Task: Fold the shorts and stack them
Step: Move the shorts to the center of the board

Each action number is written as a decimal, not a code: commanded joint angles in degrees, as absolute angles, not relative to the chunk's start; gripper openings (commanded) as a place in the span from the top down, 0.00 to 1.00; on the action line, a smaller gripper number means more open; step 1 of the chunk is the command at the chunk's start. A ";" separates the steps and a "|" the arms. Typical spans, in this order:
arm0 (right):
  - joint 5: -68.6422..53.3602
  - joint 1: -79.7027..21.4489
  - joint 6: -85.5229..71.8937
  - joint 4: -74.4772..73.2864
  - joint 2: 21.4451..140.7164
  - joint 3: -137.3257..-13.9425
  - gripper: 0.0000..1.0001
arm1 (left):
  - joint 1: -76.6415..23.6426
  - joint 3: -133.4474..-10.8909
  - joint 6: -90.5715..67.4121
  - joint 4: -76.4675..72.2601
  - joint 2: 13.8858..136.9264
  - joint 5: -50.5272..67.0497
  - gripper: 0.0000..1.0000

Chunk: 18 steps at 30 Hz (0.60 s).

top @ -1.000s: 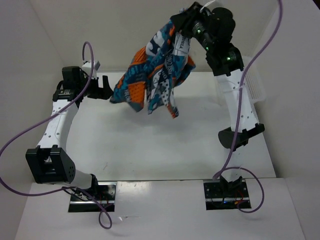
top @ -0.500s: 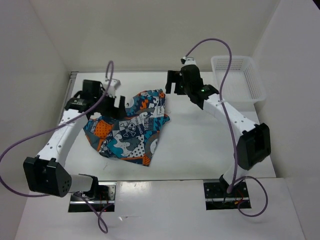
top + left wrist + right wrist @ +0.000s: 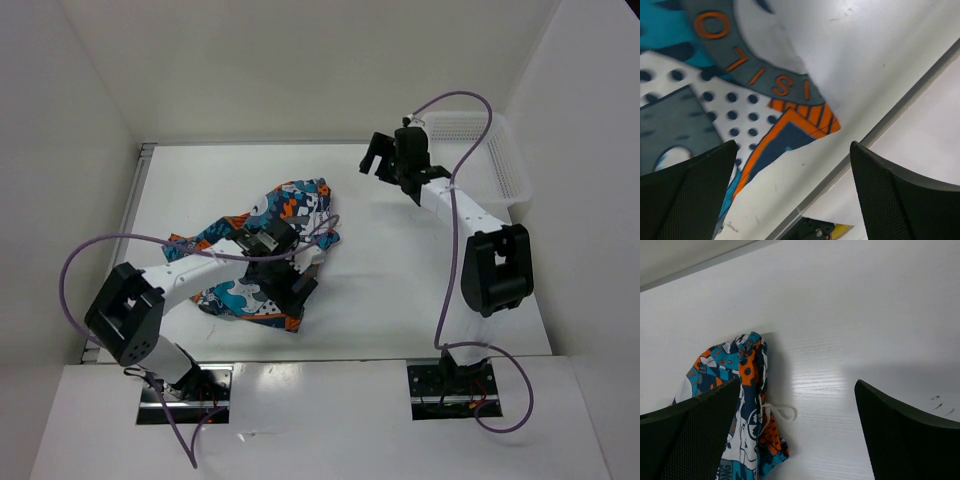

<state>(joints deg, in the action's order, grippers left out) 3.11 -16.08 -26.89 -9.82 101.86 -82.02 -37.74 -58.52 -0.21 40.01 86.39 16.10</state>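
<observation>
White walls stand around the white desk (image 3: pixel 420 280) on the far side and on both flanks, as I see it from the top camera. The shorts (image 3: pixel 295 205) lie on the desk left of the centre of this frame, in a loose crumpled heap, not folded. Their print is teal, orange, black and white.

From the lower left of the frame the left arm (image 3: pixel 190 272) reaches across the cloth. The left hand (image 3: pixel 297 287) is over the lower right edge of the heap. In its wrist camera I see its fingers (image 3: pixel 690 190) spread wide in the two lower corners, with nothing pinched between them. Below them a hem with an orange border fills the upper left of that frame, with bare desk beside it. Whether the fingertips touch the cloth, I cannot tell.

The right hand (image 3: pixel 385 168) is in the upper middle of the top frame, over bare desk and well apart from the shorts. Its wrist camera also shows the fingers spread and empty. There the shorts are at the lower left, with a white drawstring (image 3: pixel 785 410) lying looped on the desk just beside them.

A white mesh basket (image 3: pixel 508 165) stands at the upper right corner of the desk, partly behind the right arm. A purple cable (image 3: pixel 90 255) hangs in a loop from each arm.
</observation>
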 commanded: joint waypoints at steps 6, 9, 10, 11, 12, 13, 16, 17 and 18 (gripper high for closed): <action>5.79 -15.82 -28.74 -6.42 97.55 -77.34 0.03 | -45.00 -54.68 0.00 26.73 93.68 8.89 0.00; 5.80 -15.82 -29.27 -6.42 98.70 -77.34 0.03 | -45.88 -54.15 0.00 25.67 94.83 10.54 0.00; 5.28 -15.82 -29.27 -6.42 98.70 -77.34 0.03 | -45.88 -54.14 0.00 25.66 94.83 11.24 0.05; 5.27 -15.82 -29.88 -6.42 99.48 -77.87 0.04 | -45.88 -53.27 0.00 25.05 94.83 11.25 0.14; 4.40 -15.82 -29.88 -6.42 100.36 -78.39 0.04 | -45.88 -52.74 0.00 24.53 94.83 11.25 0.20; 3.26 -15.82 -29.88 -5.89 100.89 -79.01 0.04 | -45.88 -52.13 0.00 23.74 95.36 10.55 0.29; 0.63 -15.82 -31.11 -5.89 104.66 -81.37 0.05 | -45.88 -50.71 0.00 23.12 95.36 10.55 0.66; 0.01 -15.82 -31.11 -6.50 105.55 -82.26 0.05 | -45.88 -50.71 0.00 23.12 95.36 10.55 0.74; -0.70 -15.82 -31.72 -6.50 106.60 -84.18 0.07 | -45.27 -50.71 0.00 23.12 95.36 10.55 0.91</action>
